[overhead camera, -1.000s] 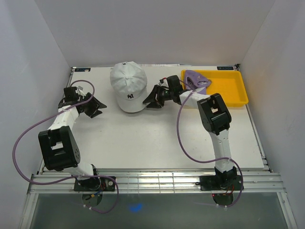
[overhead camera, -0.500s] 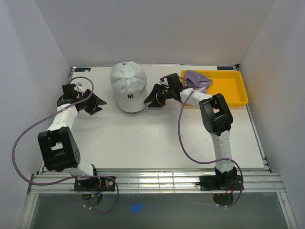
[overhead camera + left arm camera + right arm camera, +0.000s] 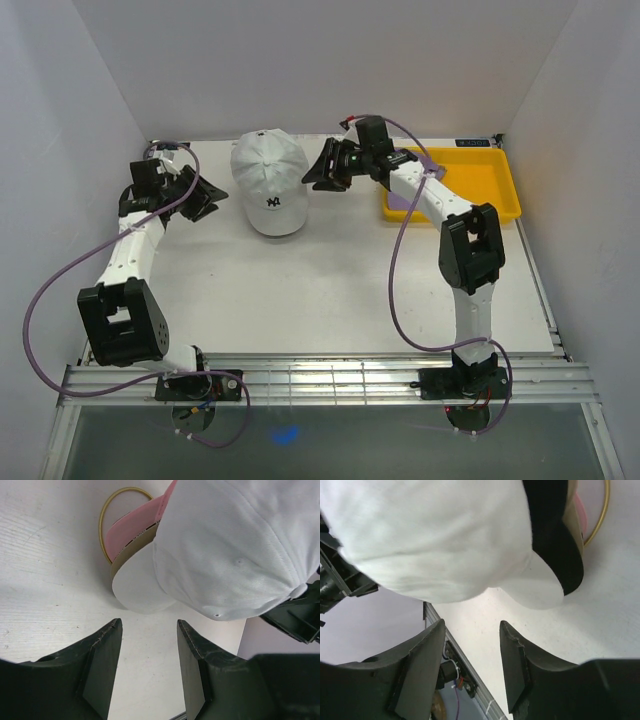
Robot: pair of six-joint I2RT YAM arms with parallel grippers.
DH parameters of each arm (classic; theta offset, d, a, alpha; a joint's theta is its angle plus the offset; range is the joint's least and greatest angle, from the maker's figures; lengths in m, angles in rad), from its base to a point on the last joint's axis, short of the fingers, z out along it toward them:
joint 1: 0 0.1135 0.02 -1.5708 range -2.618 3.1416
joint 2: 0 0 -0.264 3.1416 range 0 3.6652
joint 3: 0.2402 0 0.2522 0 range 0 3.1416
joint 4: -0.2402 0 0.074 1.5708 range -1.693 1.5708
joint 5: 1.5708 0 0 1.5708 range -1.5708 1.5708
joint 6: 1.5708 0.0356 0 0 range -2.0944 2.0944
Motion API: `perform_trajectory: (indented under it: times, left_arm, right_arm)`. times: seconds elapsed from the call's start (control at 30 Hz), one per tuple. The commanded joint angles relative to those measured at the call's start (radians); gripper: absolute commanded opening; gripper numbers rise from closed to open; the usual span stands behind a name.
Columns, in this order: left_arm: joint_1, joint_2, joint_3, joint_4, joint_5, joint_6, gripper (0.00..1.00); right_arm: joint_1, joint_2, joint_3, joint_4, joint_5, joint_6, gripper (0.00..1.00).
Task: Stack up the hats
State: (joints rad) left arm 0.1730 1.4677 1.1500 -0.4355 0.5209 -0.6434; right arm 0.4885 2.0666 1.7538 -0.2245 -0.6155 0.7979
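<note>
Left gripper and right gripper flank the white cap, jaws open, empty; pink cap and tan cap lie beneath; the purple cap seems to sit in the yellow tray.

Overhead looks down from near edge; wrist views close, sharing white cap

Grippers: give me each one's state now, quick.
Left gripper: open, holding nothing, pointed at the white cap.
Right gripper: open, holding nothing, close to the white cap.
</note>
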Motion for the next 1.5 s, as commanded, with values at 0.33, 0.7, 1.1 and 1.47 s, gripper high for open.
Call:
perform_trajectory:
  times: [0.33,0.7,1.1,1.47]
  left_arm:
    - [-0.013,-0.191,0.054,-0.034,-0.019,0.016,0.58]
    - [-0.052,-0.225,0.053,-0.039,-0.007,0.010,0.58]
    - [-0.075,-0.234,0.037,-0.039,-0.005,0.008,0.58]
    - [-0.082,-0.233,0.033,-0.040,-0.005,0.014,0.58]
  right_arm:
    - [-0.154,-0.088,0.356,-0.502,0.414,-0.392,0.52]
    - [-0.214,-0.050,0.305,-0.630,0.612,-0.571,0.49]
    - [-0.191,-0.010,0.213,-0.595,0.721,-0.600,0.52]
    - [-0.160,0.036,0.202,-0.543,0.802,-0.592,0.54]
